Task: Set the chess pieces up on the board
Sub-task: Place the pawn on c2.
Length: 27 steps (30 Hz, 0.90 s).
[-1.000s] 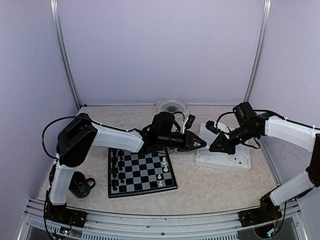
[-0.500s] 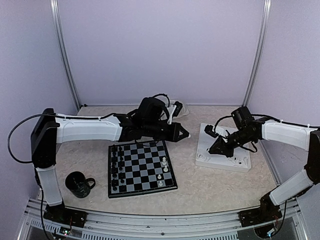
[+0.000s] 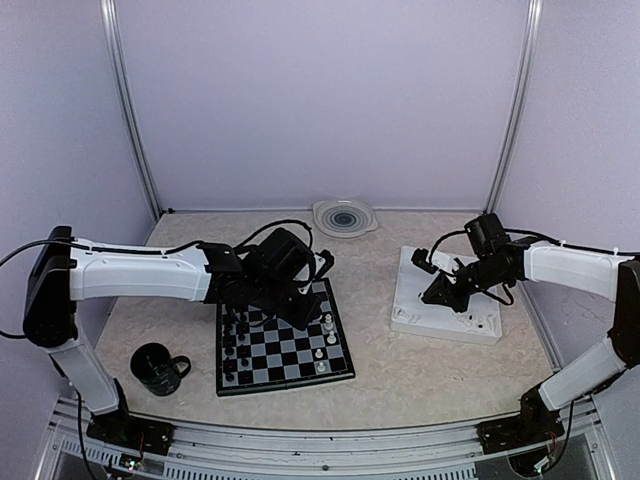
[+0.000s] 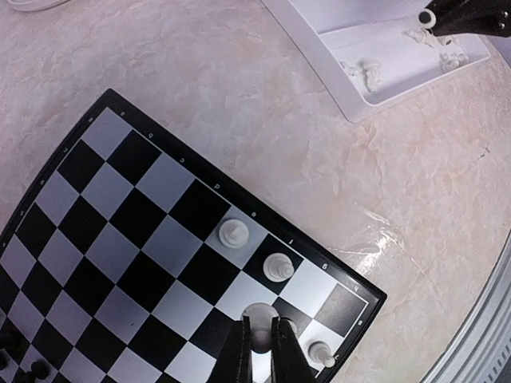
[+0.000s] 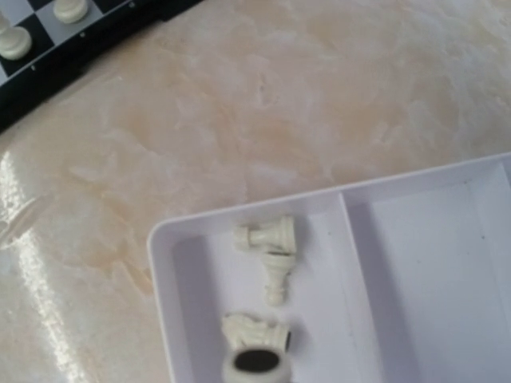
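Dark mug [image 3: 160,368] upright on surface [image 3: 440,380], lower left of top view, handle toward right

Round white dish [image 3: 344,216] with dark concentric rings at far edge, centre, close to back wall [image 3: 320,100]

White rectangular compartment tray [image 3: 445,328] at right of top view, flat on surface; divider walls show in right wrist view [image 5: 423,263]; corner shows at upper right of left wrist view [image 4: 375,32]

Surface beige, marbled, glossy [image 5: 279,104]

Walls pale lavender; metal posts [image 3: 125,110] in back corners; metal rail [image 3: 320,445] along near edge
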{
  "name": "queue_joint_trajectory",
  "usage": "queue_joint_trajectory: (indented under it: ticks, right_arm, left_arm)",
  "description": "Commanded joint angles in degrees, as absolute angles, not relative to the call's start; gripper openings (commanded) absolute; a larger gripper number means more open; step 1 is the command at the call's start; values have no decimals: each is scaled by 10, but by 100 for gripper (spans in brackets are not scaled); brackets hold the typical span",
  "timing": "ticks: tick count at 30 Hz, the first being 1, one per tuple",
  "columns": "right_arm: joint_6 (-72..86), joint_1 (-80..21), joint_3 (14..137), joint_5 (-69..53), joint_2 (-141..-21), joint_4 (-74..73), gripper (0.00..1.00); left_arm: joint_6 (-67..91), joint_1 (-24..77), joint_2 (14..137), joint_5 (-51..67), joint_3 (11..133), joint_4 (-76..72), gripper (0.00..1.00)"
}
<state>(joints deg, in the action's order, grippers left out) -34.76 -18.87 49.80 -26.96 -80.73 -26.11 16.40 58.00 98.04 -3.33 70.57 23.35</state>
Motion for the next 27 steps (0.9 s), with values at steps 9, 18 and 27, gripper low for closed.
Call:
queue_joint_trajectory:
  ticks: [9,18,27]
  right_arm:
    - [-344,-182,483,-250,-803,-245,8]
    - [-350,-182,481,-238,-806,-244,8]
    - [-351,-182,480,-232,-806,-242,8]
  left_arm:
    - [166,589,1053,-43,742,256,8]
    - [173,589,1084,-38,749,268,8]
    - [172,589,1106,-30,761,271,8]
